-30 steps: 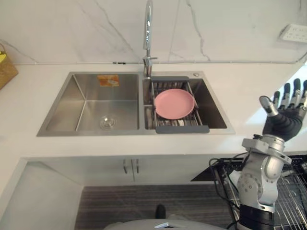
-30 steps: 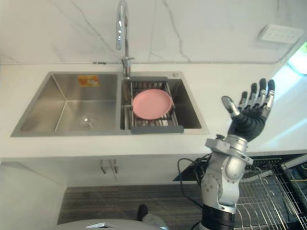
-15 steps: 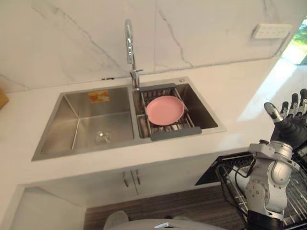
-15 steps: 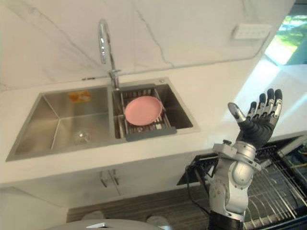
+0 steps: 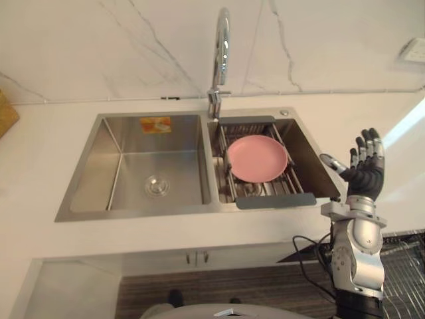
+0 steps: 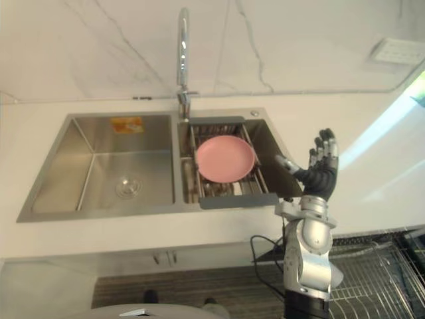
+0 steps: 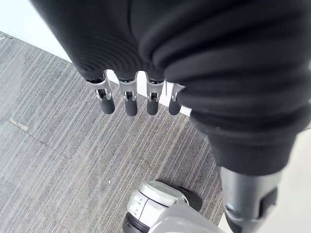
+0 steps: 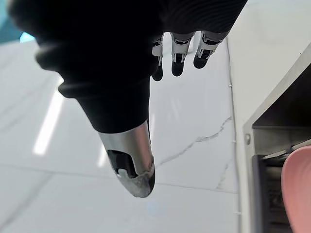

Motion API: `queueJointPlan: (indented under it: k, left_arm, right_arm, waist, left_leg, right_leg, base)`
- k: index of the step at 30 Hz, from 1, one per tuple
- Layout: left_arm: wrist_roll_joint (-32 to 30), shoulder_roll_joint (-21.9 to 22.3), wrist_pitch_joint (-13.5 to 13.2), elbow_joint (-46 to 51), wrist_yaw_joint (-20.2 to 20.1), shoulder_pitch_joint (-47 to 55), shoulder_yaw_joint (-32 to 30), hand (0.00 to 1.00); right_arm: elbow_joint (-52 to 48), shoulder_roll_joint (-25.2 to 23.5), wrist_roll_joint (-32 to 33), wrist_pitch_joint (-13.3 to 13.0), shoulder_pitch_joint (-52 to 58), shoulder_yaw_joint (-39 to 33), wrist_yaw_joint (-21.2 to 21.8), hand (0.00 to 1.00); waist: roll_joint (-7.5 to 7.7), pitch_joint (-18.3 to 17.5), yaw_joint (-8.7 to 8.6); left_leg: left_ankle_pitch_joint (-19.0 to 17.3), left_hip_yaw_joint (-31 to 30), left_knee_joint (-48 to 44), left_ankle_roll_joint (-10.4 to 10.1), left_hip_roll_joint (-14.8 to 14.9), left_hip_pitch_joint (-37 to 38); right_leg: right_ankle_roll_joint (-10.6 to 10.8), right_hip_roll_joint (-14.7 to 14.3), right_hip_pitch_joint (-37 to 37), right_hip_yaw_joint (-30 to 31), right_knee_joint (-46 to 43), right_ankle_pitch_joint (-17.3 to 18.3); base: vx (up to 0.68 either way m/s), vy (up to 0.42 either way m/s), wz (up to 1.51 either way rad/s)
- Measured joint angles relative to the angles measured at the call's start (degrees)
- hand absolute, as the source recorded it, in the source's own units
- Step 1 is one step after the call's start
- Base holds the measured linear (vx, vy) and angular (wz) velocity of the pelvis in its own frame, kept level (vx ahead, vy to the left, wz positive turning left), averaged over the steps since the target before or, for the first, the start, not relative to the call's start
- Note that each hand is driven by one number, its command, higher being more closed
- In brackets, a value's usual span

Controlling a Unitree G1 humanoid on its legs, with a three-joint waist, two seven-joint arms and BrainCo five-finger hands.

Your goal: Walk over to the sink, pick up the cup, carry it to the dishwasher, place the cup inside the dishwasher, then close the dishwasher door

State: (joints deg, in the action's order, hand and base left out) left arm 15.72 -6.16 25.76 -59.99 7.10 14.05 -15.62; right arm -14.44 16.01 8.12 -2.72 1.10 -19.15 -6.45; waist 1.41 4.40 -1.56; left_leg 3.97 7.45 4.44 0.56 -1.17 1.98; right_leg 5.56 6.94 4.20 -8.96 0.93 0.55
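Standing at the sink (image 5: 133, 174), the robot holds its right hand (image 5: 364, 178) spread open and empty; pickup and all later steps remain.

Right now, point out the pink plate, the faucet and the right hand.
pink plate (image 5: 257, 158), left eye view, its centre.
faucet (image 5: 221, 46), left eye view, upper neck.
right hand (image 5: 364, 179), left eye view, palm.

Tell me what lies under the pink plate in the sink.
The pink plate rests on a grey-framed wire rack across the right basin. Whatever lies beneath its middle is covered.
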Motion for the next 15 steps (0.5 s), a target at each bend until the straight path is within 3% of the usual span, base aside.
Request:
queueJointPlan:
  k: [5, 8, 10, 15]
  left_arm:
    - [-1.6, -0.2, 0.2, 0.4, -0.4, 0.2, 0.2, 0.00]
    - [-2.9, -0.7, 0.6, 0.8, -0.7, 0.2, 2.2, 0.00]
    - [-3.7, -0.9, 0.7, 1.0, -1.4, 0.2, 2.9, 0.00]
    - [-4.8, -1.8, 1.4, 2.2, -2.2, 0.3, 5.3, 0.00]
  right_arm:
    - [6.7, 9.3, -9.4, 0.1, -3.2, 1.3, 5.7, 0.00]
    - [13.2, 15.2, -16.2, -0.1, -7.2, 5.5, 8.2, 0.00]
    - [15.5, 17.9, -20.2, -1.5, -10.4, 8.0, 9.4, 0.00]
    - [21.3, 23.7, -31.2, -8.2, -16.0, 12.3, 11.6, 0.00]
  waist:
    - [0.26, -0.3, -0.54]
    - [0.42, -1.4, -0.36]
    - [0.53, -1.6, -0.33]
    - [1.39, -2.2, 0.27]
  left_leg:
    - [0.0, -1.0, 0.0, 0.0, 0.0, -0.2]
    - [0.1, -1.2, 0.0, 0.0, 0.0, -0.6]
    - [0.3, -1.3, 0.2, 0.1, 0.0, -0.7]
    - [0.8, -2.7, 0.3, 0.2, -0.3, -1.3]
  right_leg:
    - [0.2, -0.1, 0.0, -0.9, 0.0, 0.2]
    - [0.2, -0.1, -0.2, -1.3, 0.1, 0.2]
    - [0.2, 0.0, -0.2, -1.6, 0.4, 0.2]
    - [0.2, 0.2, -0.1, -3.1, 0.6, 0.2]
  base:
    - [-0.01, -0.012, 0.06]
    - [-0.03, 0.001, 0.03]
    - [-0.06, 0.005, 0.08]
    - [-0.02, 0.005, 0.15]
